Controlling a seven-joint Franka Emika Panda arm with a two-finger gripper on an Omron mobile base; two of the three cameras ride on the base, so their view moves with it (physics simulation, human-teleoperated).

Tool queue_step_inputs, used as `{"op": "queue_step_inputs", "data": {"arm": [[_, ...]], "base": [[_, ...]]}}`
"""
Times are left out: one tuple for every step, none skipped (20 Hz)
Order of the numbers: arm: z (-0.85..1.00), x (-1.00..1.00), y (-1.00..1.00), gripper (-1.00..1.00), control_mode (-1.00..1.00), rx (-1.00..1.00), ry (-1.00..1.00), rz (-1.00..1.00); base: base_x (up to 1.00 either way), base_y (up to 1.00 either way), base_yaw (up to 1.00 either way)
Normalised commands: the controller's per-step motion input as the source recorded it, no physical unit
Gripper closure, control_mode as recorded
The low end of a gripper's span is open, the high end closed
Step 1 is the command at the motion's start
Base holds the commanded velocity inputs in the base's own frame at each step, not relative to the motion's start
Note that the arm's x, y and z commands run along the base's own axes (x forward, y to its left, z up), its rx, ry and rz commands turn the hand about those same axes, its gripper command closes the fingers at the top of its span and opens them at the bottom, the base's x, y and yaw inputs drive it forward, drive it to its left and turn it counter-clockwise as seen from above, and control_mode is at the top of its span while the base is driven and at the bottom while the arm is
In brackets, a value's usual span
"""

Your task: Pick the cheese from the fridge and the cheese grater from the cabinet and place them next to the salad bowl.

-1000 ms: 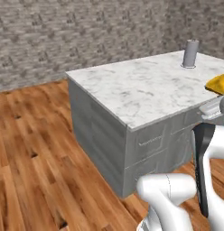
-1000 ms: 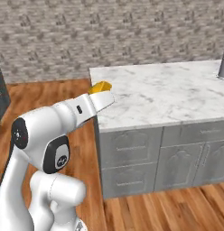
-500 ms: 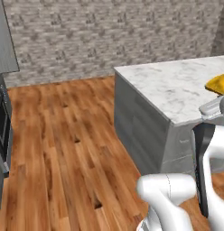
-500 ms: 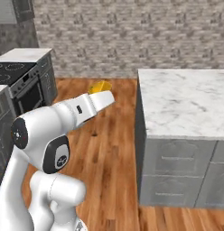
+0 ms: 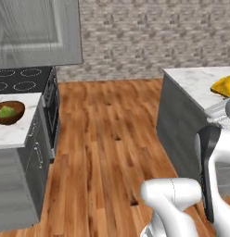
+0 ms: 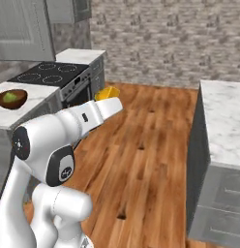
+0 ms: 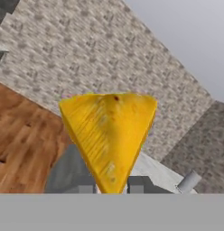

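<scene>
The cheese (image 7: 109, 135), a yellow-orange wedge, sat pinched between the two dark fingertips of the gripper (image 7: 110, 184), its point down between them and its broad edge at twelve o'clock in the hand view. In the left base view the cheese (image 5: 223, 86) showed at three o'clock, above the corner of the marble-topped island (image 5: 193, 81); in the right base view it (image 6: 107, 93) peeked out past the end of the white arm (image 6: 78, 123), over the wooden floor (image 6: 141, 160). The salad bowl (image 5: 9, 112), brown with green leaves inside, rested on a marble counter (image 5: 17, 132) at nine o'clock in the left base view, just beside the black stove (image 5: 24, 79). Open wooden floor lay between the arm and that counter, with the island standing at three o'clock. A grey wall cabinet (image 5: 38, 32) hung above the stove, and a stone wall (image 5: 154, 37) closed the room behind. A small grey cylinder (image 7: 189, 181) stood on the island top in the hand view.
</scene>
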Motion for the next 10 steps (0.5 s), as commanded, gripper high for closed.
{"op": "queue_step_inputs", "data": {"arm": [[0.0, 0.0, 0.0, 1.0, 1.0, 0.0, 0.0, 0.0], [0.0, 0.0, 0.0, 1.0, 1.0, 0.0, 0.0, 0.0], [0.0, 0.0, 0.0, 1.0, 1.0, 0.0, 0.0, 0.0], [0.0, 0.0, 0.0, 1.0, 1.0, 0.0, 0.0, 0.0], [0.0, 0.0, 0.0, 1.0, 1.0, 0.0, 0.0, 0.0], [0.0, 0.0, 0.0, 1.0, 1.0, 0.0, 0.0, 0.0], [0.0, 0.0, 0.0, 1.0, 1.0, 0.0, 0.0, 0.0], [0.0, 0.0, 0.0, 1.0, 1.0, 0.0, 0.0, 0.0], [0.0, 0.0, 0.0, 1.0, 1.0, 0.0, 0.0, 0.0], [0.0, 0.0, 0.0, 1.0, 1.0, 0.0, 0.0, 0.0]], "base": [[0.0, 0.54, 0.36], [0.0, 0.55, 0.35], [0.0, 0.59, 0.33], [0.0, 0.6, 0.31], [0.0, 0.63, 0.28], [0.0, 0.63, 0.27], [0.0, 0.62, 0.25], [0.0, 0.62, 0.24], [0.0, 0.62, 0.24], [0.02, 0.64, 0.23]]}}
